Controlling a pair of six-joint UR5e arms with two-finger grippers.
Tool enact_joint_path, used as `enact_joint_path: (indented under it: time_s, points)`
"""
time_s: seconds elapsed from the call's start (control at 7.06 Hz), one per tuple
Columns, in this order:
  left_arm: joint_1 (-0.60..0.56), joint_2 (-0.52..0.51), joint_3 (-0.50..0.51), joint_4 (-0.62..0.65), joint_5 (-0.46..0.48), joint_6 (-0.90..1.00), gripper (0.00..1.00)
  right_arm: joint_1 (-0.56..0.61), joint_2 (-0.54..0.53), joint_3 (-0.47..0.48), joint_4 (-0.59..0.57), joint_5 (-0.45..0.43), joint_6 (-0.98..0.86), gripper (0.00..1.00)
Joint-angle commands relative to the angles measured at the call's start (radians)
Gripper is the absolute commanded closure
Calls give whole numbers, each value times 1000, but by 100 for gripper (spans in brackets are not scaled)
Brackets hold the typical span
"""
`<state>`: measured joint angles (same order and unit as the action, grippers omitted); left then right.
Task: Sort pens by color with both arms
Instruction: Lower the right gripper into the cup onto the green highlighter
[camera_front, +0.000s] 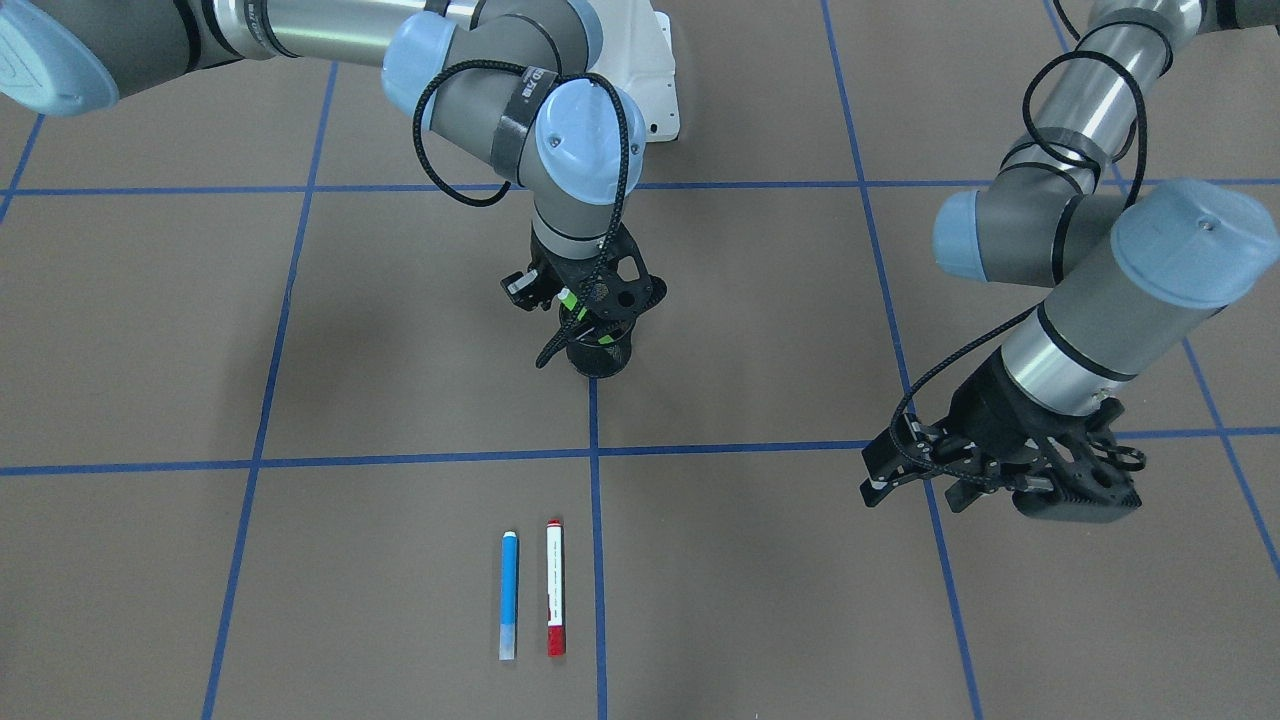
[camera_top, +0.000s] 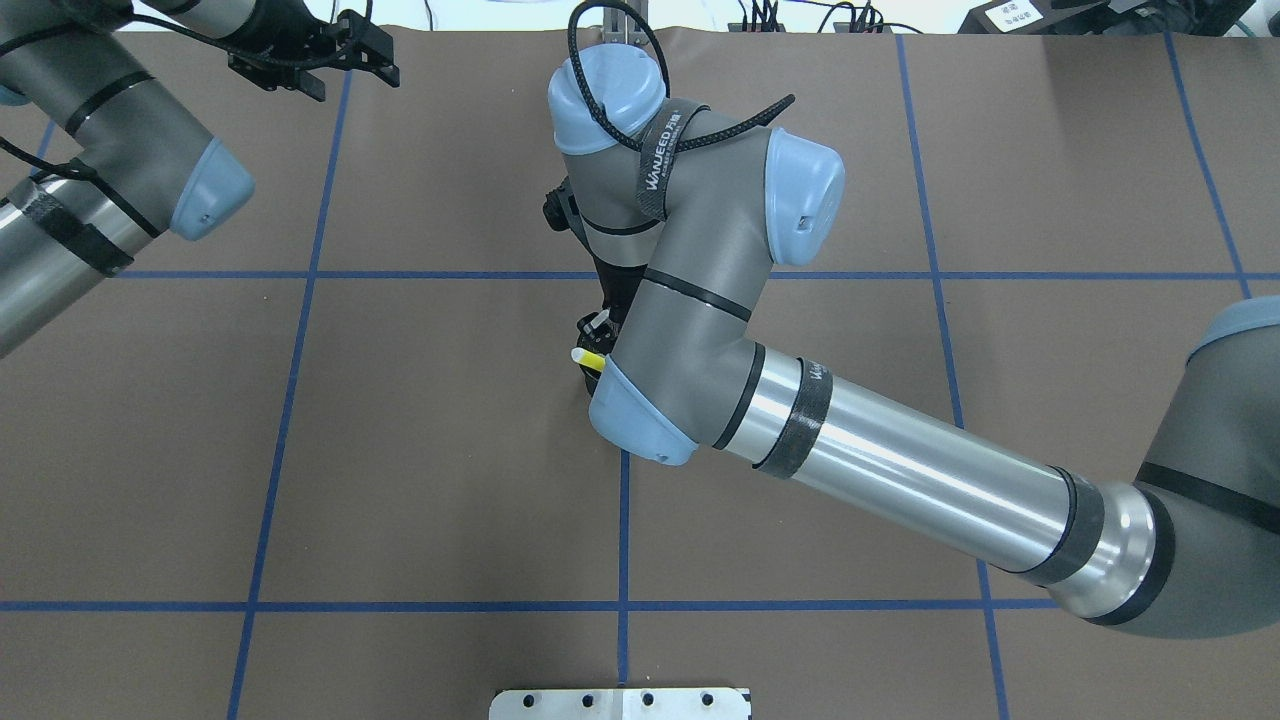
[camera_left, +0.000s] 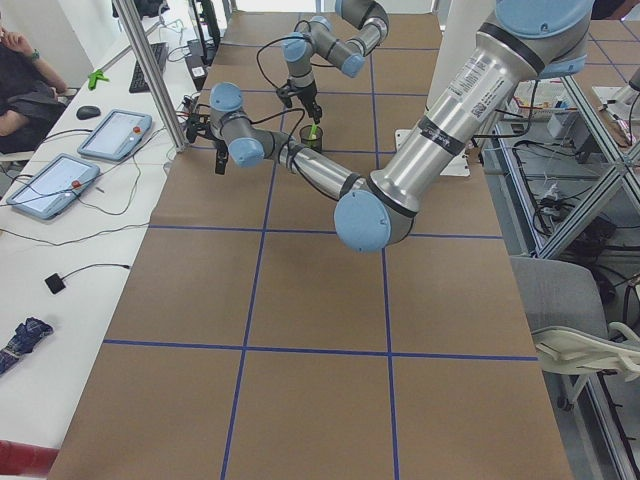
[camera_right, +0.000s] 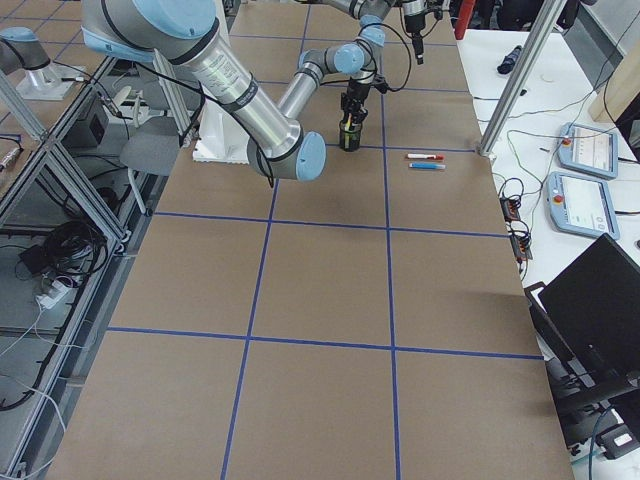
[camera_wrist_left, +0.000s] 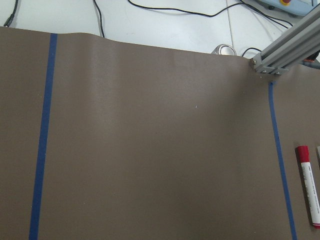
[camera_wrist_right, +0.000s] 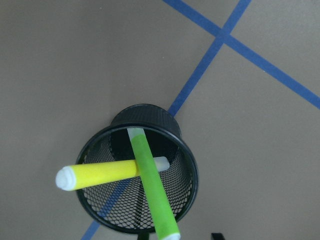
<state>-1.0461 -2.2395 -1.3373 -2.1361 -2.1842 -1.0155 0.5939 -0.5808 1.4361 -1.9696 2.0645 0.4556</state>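
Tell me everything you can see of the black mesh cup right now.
The black mesh cup is a round, wire-mesh holder with a solid rim, standing upright on the brown table, its base on a blue tape line. A green highlighter and a yellow highlighter lean crossed inside it, ends over the rim.

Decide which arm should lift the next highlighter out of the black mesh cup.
Right. The right gripper hangs directly over the black mesh cup holding the green highlighter and yellow highlighter; the left gripper hovers far aside.
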Motion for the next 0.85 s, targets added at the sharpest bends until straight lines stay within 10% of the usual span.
enact_joint_path:
  time_s: [0.0,0.71]
  points:
    - [0,0,0,-1,1,0,0,-12,-1,-2,2,-3,3,56]
    - [1,1,1,1,1,-1,0,-32,-7,-5,5,-53,2,59]
